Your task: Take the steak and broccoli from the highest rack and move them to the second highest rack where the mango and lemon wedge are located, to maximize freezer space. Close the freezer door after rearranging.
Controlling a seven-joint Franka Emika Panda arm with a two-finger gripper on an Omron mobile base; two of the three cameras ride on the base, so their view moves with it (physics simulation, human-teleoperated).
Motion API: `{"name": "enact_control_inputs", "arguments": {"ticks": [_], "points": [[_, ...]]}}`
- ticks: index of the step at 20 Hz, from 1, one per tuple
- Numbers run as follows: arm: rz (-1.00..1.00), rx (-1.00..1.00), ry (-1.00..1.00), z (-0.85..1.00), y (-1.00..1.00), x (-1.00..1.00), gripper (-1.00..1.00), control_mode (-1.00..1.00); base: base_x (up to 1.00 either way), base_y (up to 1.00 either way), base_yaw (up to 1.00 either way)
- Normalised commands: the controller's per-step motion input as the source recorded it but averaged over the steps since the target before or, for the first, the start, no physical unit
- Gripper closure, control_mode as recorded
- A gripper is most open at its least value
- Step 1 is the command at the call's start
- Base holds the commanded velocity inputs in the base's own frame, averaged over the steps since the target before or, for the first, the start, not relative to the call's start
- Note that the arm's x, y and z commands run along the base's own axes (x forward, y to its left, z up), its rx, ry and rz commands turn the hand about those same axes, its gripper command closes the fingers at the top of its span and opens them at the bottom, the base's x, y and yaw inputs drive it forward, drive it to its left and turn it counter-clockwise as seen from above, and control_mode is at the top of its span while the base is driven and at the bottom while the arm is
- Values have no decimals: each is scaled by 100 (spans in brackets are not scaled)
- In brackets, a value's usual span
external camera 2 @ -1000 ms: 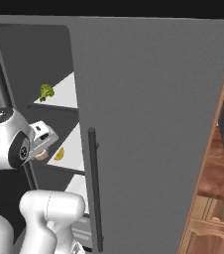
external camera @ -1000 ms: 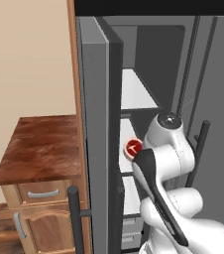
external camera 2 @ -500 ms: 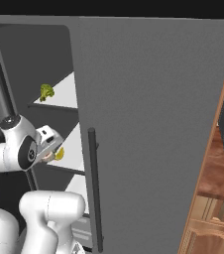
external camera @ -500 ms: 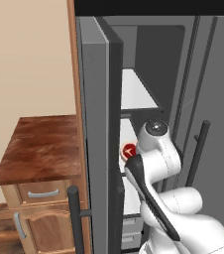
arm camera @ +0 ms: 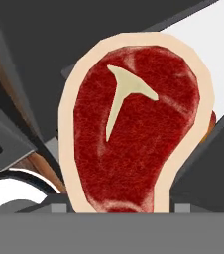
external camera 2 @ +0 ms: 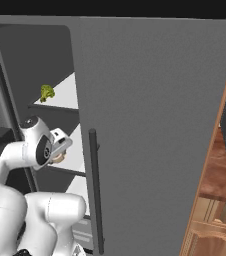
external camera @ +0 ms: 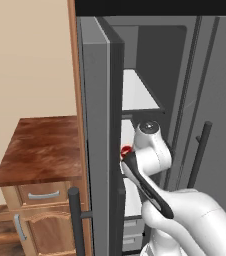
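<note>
Right now I have the gripper [external camera 2: 61,150] clamped on the steak [arm camera: 134,129], holding it inside the freezer [external camera: 155,65] below the top rack [external camera 2: 65,97], where the broccoli [external camera 2: 47,92] sits.

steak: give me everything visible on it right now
The steak is a flat, pear-shaped slab, deep mottled red with a pale cream fat rim and a cream T-shaped bone mark near its wide end. In the hand view it sits close to the camera, its narrow end down at the gripper, which is shut on it. A white shelf panel lies behind it. In the left base view a bit of red peeks out beside the arm inside the freezer.
</note>
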Motion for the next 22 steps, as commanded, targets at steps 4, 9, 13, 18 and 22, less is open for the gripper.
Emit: {"name": "enact_control_inputs", "arguments": {"ticks": [4, 9, 13, 18, 22], "points": [[0, 0, 1, -27, 0, 63, 100, -100, 0, 0, 0], [0, 0, 0, -38, 0, 58, 100, -100, 0, 0, 0], [0, 0, 0, -31, 0, 58, 100, -100, 0, 0, 0], [0, 0, 3, -23, 0, 55, 100, -100, 0, 0, 0], [0, -4, 1, -32, 0, 49, 100, -100, 0, 0, 0]]}}
